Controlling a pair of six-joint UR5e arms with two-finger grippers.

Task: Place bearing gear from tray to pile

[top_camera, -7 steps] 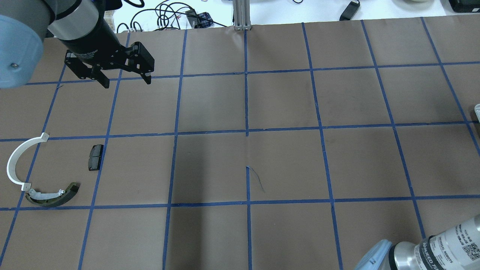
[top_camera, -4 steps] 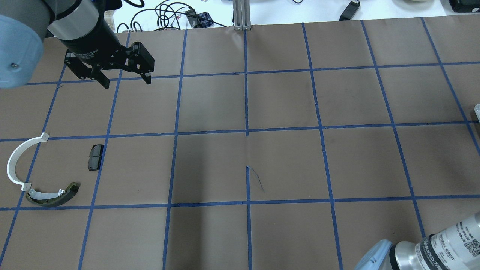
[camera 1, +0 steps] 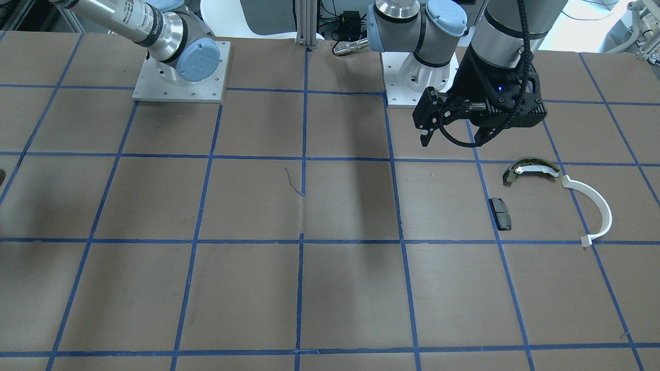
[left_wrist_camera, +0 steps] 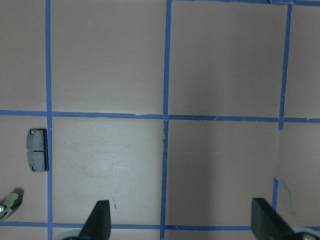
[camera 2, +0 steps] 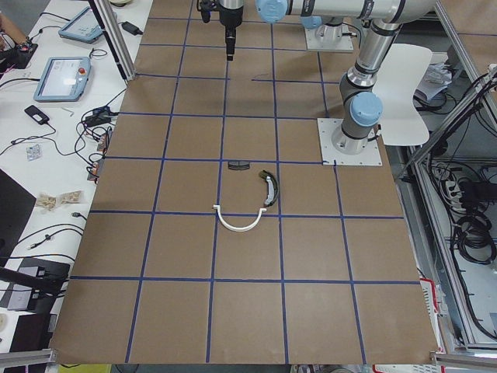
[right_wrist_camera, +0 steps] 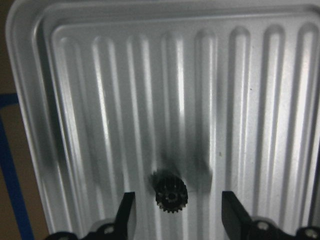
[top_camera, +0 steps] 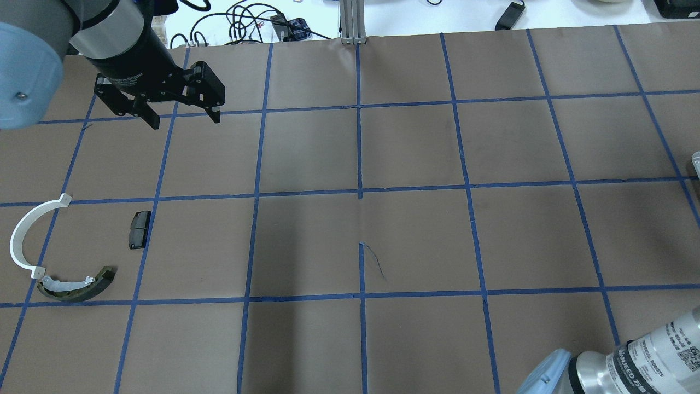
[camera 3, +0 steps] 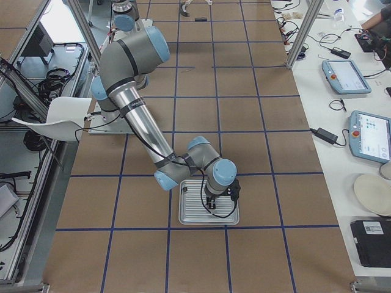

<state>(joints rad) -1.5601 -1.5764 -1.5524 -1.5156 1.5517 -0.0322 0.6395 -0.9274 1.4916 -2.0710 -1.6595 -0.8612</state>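
Note:
The bearing gear, small, dark and toothed, lies on the ribbed metal tray. My right gripper is open just above the tray, one finger on each side of the gear, not touching it. The exterior right view shows it over the tray as well. The pile lies at the table's left: a white arc, an olive-and-white brake shoe and a black pad. My left gripper is open and empty, held above the table beyond the pile. Its wrist view shows the pad.
The table is covered in brown paper with a blue tape grid. Cables and an aluminium post stand at the far edge. The tray's corner just shows at the right edge.
The right arm's forearm has shifted slightly up in the overhead view. The left gripper has barely moved.

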